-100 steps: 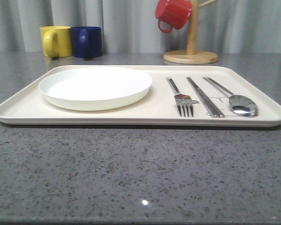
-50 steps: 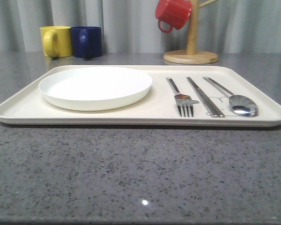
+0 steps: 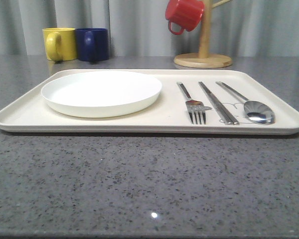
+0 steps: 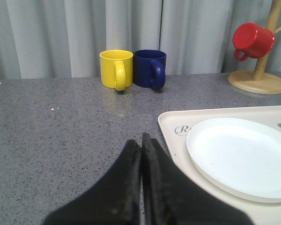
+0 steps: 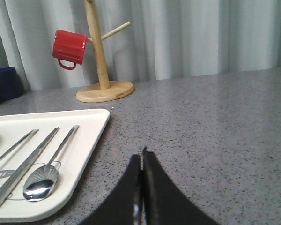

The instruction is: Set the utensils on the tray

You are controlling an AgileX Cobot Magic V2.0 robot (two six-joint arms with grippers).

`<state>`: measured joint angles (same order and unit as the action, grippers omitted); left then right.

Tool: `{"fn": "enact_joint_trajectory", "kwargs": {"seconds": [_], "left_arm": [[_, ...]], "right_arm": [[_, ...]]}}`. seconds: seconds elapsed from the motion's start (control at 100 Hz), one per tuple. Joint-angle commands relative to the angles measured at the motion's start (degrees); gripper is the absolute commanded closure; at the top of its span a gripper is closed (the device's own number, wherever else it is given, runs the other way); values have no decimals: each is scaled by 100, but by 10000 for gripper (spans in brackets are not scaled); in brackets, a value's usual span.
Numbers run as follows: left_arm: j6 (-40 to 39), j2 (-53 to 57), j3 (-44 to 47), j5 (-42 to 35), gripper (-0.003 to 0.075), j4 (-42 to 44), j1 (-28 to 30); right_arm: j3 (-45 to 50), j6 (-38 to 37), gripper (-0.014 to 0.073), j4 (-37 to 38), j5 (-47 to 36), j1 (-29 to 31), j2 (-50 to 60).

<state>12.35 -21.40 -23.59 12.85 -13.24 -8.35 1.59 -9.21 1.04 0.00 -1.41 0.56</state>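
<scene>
Lying utensils (image 3: 219, 102) on tray (image 3: 20, 115), tools pressed together

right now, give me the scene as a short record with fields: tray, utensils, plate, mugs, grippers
tray: cream tray on the grey counter
utensils: fork, chopsticks, spoon side by side on the tray's right half
plate: white plate on the tray's left half, empty
mugs: yellow mug and blue mug behind the tray; red mug on the wooden stand
grippers: left gripper shut, empty; right gripper shut, empty

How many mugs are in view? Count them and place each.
3: yellow mug and blue mug side by side behind the tray; red mug hanging on the wooden stand.
</scene>
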Motion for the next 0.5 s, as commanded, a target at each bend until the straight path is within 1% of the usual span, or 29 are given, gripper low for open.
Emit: {"fn": "enact_joint_trajectory", "kwargs": {"seconds": [0.0, 0.24, 0.41, 0.49], "left_arm": [[-70, -26, -150, -442, 738, -41, 20], [-70, -26, -150, -466, 738, -41, 20], [-104, 127, 3, -1033, 738, 263, 57], [-447, 331, 182, -1285, 738, 680, 57]], "right_arm": [[-103, 51, 661, -2, -473, 28, 134], [-103, 51, 661, -2, -467, 28, 134], [-103, 51, 661, -2, -467, 28, 134], [-103, 51, 661, -2, -467, 28, 134]]}}
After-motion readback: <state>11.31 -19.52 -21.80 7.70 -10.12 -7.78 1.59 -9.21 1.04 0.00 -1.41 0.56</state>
